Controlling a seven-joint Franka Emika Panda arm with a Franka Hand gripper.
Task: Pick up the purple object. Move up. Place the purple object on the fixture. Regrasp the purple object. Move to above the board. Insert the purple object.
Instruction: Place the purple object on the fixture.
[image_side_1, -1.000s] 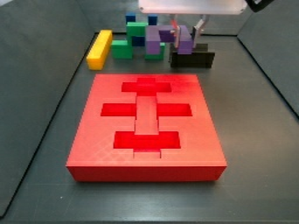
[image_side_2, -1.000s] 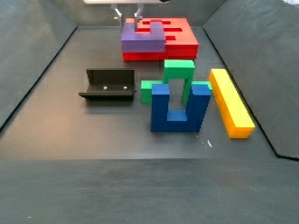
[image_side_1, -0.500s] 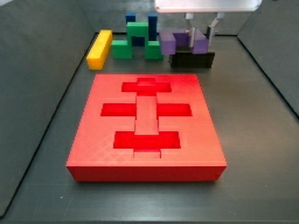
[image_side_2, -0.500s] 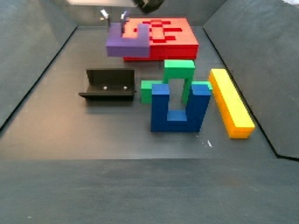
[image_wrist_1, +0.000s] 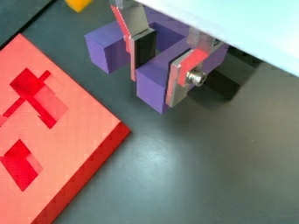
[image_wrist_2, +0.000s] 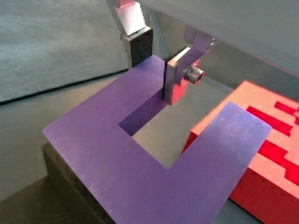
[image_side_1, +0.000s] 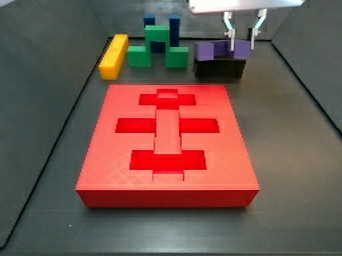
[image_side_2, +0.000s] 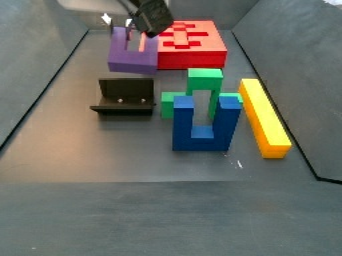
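Risk: the small purple U-shaped plastic block may tilt or slip off the dark L-shaped fixture if lowered off-centre, as it hangs above it, w/ the big red slab board behind. The gripper is pinched on one prong.
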